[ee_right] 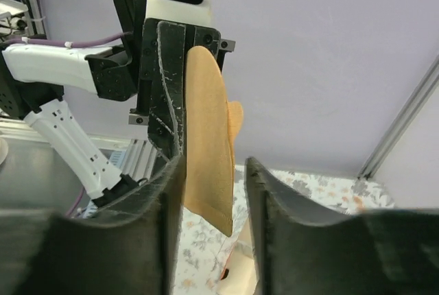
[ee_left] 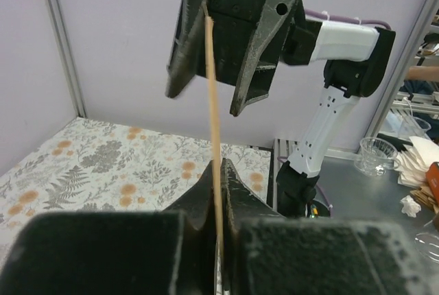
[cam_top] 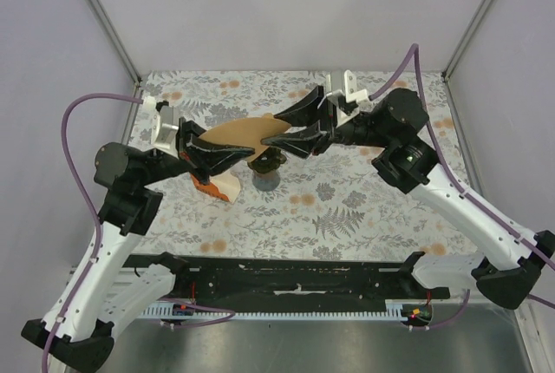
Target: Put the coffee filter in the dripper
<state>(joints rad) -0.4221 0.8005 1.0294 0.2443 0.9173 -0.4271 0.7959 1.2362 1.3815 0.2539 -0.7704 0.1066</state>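
Pinching the thin tan-brown, fan-shaped paper coffee filter flat at one end, the left gripper is clamped on the paper and carries it in the air. The filter hangs at about 11 o'clock from the small dark smoky-green translucent cone-shaped dripper, which stands on a clear cup on the flower-patterned desk below. The right gripper has its fingers apart and straddles the filter's free end. In the right wrist view the paper lies close to one finger with a clear gap to the other, and I cannot tell whether it touches. The main risk, as I judge it, is that the filter is pressed flat. If the right gripper closes on both layers together, the cone will not open, and a flat filter would lie across the dripper's rim rather than seat inside. Pulling between two clamped grippers could crease or tear such thin paper. Releasing off-centre could let it flutter down toward the orange and white wedge-shaped carton, at 8 o'clock from the dripper. A low approach could also knock the light dripper over.
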